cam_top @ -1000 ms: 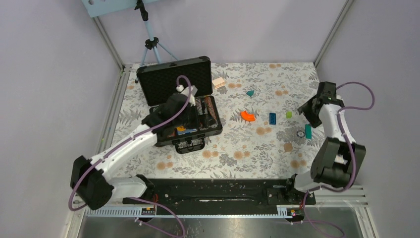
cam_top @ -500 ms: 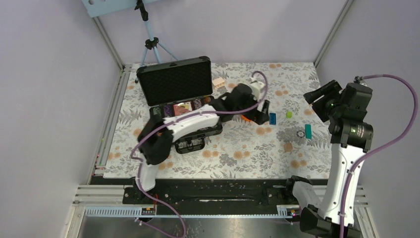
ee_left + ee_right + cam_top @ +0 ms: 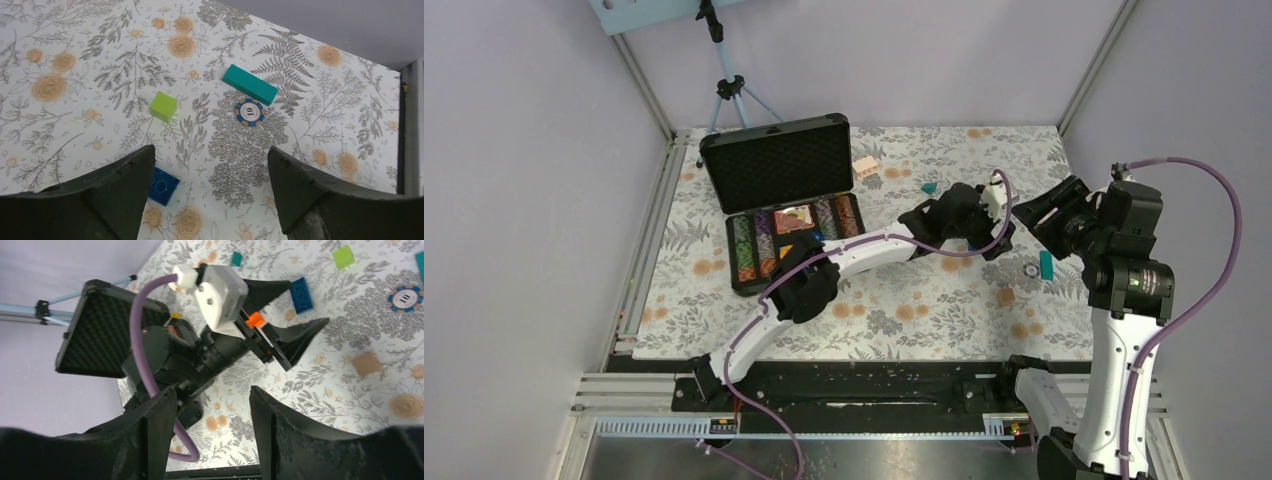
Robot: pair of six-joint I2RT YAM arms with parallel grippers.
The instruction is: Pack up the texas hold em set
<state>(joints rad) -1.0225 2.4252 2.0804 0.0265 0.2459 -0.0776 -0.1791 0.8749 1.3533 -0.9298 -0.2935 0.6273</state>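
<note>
The black briefcase [image 3: 776, 165] lies open at the back left, with its foam lid up and rows of striped poker chips [image 3: 754, 248] and a card deck [image 3: 793, 219] in its tray. One loose blue-and-white chip [image 3: 249, 112] lies on the floral table [image 3: 904, 300] at the right, also in the top view as chip [image 3: 1031, 269]. My left gripper [image 3: 211, 150] hovers open and empty above the table, just short of that chip. My right gripper [image 3: 1042, 212] hangs open and empty above the right side, looking down on the left gripper [image 3: 306, 302].
A long teal block [image 3: 249, 84] lies just past the chip. A green cube [image 3: 163, 106] and a blue brick [image 3: 162, 186] lie by my left finger. A wooden block [image 3: 865, 166] and a teal piece [image 3: 930, 186] sit farther back. A tripod [image 3: 729, 90] stands behind the case.
My left arm has swung from over the open case far to the right, across the table toward the loose chip. My right arm has risen and turned toward the left gripper.
</note>
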